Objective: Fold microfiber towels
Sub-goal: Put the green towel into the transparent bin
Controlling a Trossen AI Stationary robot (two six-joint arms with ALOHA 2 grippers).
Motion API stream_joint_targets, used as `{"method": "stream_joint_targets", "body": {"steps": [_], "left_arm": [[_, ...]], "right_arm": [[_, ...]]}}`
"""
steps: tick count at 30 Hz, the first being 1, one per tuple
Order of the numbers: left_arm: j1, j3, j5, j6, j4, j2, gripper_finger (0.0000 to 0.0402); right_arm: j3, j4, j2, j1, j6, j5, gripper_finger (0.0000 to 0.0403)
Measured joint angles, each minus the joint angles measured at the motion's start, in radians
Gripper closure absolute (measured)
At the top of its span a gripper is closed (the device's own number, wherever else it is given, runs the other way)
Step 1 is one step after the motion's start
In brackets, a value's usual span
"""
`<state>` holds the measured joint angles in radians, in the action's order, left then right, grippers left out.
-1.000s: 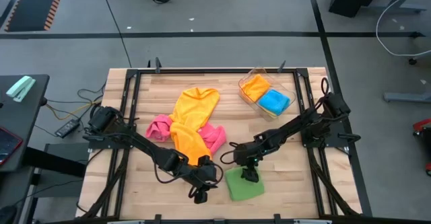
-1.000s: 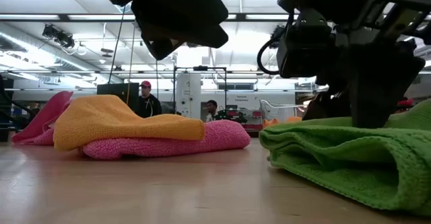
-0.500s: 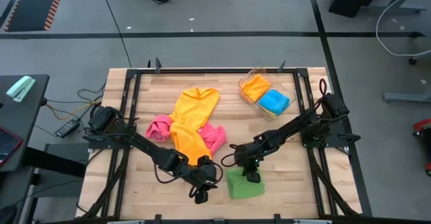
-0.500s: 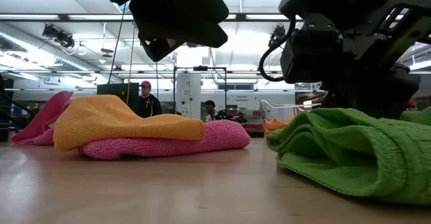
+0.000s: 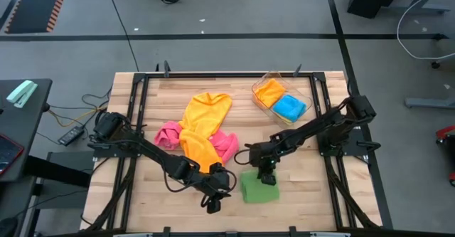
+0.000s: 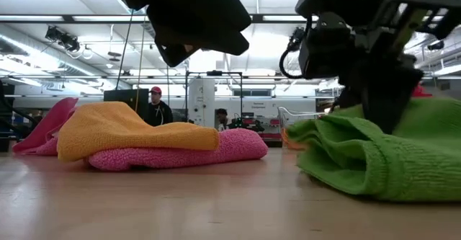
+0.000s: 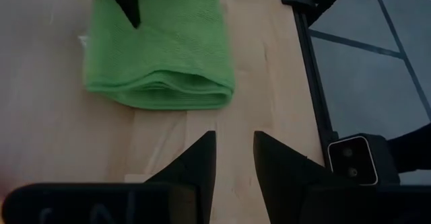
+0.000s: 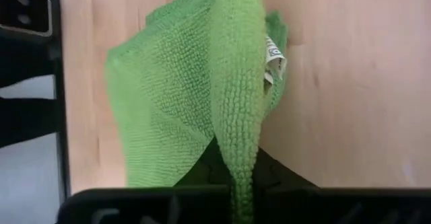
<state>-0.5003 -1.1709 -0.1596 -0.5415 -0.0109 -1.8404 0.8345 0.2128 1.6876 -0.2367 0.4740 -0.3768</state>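
Note:
A folded green microfiber towel (image 5: 257, 189) lies near the table's front edge, right of the middle. My right gripper (image 5: 266, 176) stands over its far part and is shut on it; the low view shows this gripper (image 6: 382, 96) above the raised green cloth (image 6: 367, 161). My left gripper (image 5: 212, 206) hovers left of the towel, open, with nothing between its fingers (image 7: 202, 158); the green towel (image 7: 161, 62) lies ahead of it. An orange towel (image 5: 202, 130) lies draped over a pink one (image 5: 229, 144) at mid-table. My right gripper pinches a raised ridge of the green towel (image 8: 236, 143) between its two fingers, at the towel's far part. The fingers slant down from above, from the table's right and far side. The pinched part is lifted, and the towel's near part (image 5: 254, 194) lies on the table.
A clear tray (image 5: 264, 106) at the far right holds a folded orange towel (image 5: 269, 91) and a blue one (image 5: 289, 107). More pink cloth (image 5: 168, 133) lies left of the orange towel. Black frame rails run along the table's edges. People stand in the room behind the table.
My right gripper has shut on the green towel and has risen a little toward the far edge. The towel's far part has been drawn up into a ridge and the cloth has bunched narrower, while its near part has stayed on the table.

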Motion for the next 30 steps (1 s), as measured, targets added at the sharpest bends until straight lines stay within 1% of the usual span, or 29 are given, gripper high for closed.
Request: {"method": "stream_joint_targets", "body": {"steps": [10, 21, 23, 26, 30], "left_arm": [[-0.001, 0.000, 0.000, 0.004, -0.003, 0.000, 0.0294], [-0.001, 0.000, 0.000, 0.004, -0.003, 0.000, 0.0294], [-0.001, 0.000, 0.000, 0.004, -0.003, 0.000, 0.0294], [-0.001, 0.000, 0.000, 0.006, -0.003, 0.000, 0.0294], [-0.001, 0.000, 0.000, 0.011, -0.004, 0.000, 0.0294]], "right_arm": [[0.003, 0.086, -0.141, 0.050, 0.000, -0.032, 0.0396], [0.003, 0.095, -0.157, 0.086, 0.039, -0.251, 0.0396], [0.003, 0.098, -0.169, 0.112, 0.041, -0.280, 0.0396], [0.003, 0.125, -0.209, 0.169, 0.039, -0.289, 0.0396], [0.003, 0.164, -0.289, 0.275, 0.041, -0.327, 0.0396]]}}
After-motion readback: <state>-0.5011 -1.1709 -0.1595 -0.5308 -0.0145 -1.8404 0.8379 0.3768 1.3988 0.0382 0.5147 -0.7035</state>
